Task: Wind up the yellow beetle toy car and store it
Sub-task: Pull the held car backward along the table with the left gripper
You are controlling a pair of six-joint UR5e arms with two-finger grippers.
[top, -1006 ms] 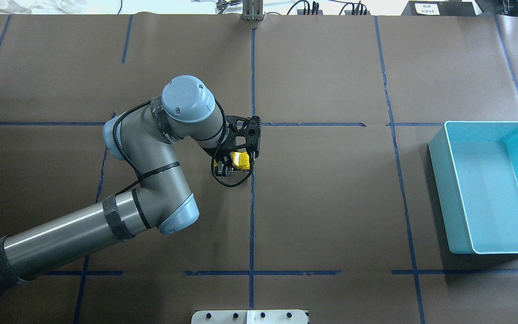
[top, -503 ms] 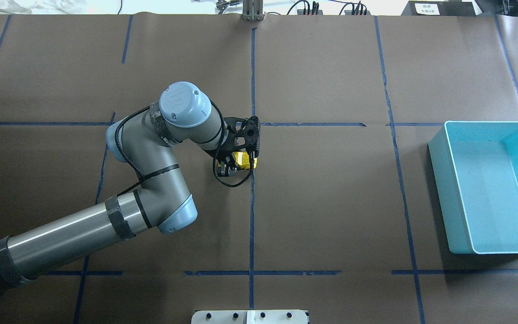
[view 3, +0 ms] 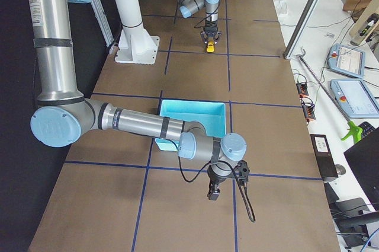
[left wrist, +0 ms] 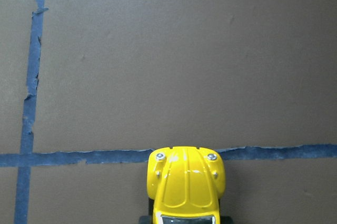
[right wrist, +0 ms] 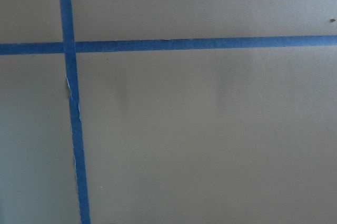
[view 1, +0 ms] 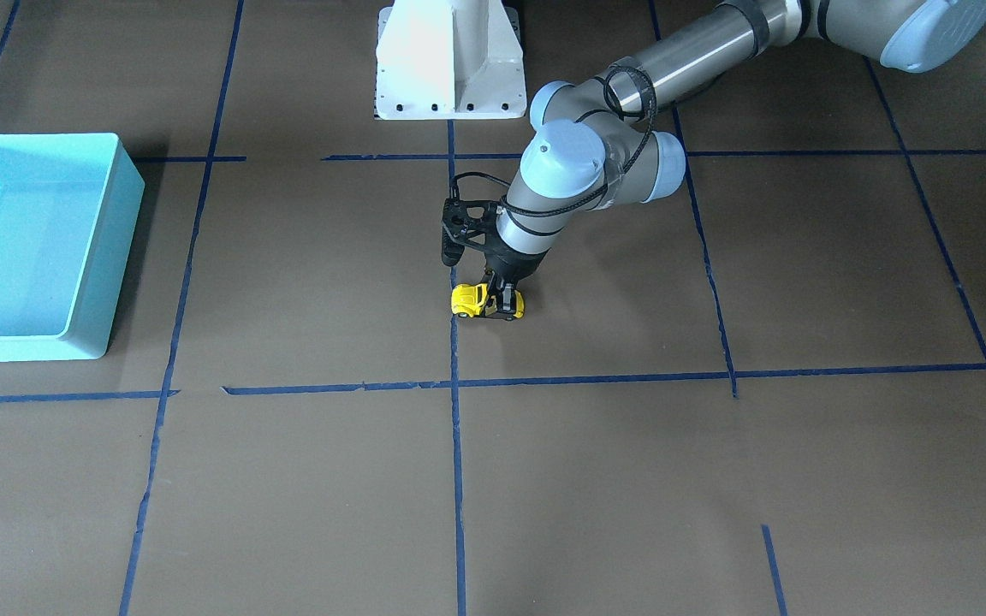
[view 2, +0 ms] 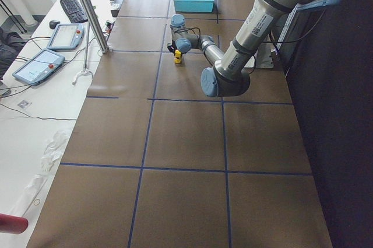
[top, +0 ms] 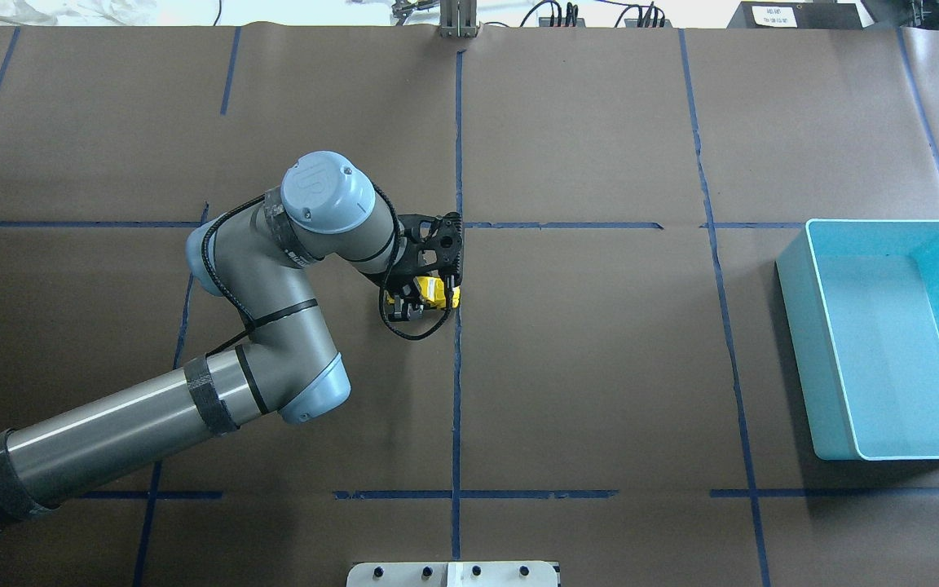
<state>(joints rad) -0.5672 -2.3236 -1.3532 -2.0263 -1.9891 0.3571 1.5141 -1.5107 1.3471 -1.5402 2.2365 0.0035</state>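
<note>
The yellow beetle toy car [view 1: 469,299] stands on its wheels on the brown paper, beside the centre blue tape line. It also shows in the overhead view [top: 437,291] and the left wrist view [left wrist: 186,182], hood pointing away from the camera. My left gripper [view 1: 500,304] points down and is shut on the car's rear half [top: 419,302]. My right gripper [view 3: 213,191] shows only in the exterior right view, low over the paper near the bin; I cannot tell whether it is open or shut.
A turquoise bin [top: 795,342] stands empty at the table's right side, on the left in the front-facing view [view 1: 121,248]. The white robot base [view 1: 450,60] is at the near edge. Blue tape lines cross the brown paper.
My left arm has shifted a little to the left, dragging the car slightly backward along the paper. The grip on the car has stayed the same.
</note>
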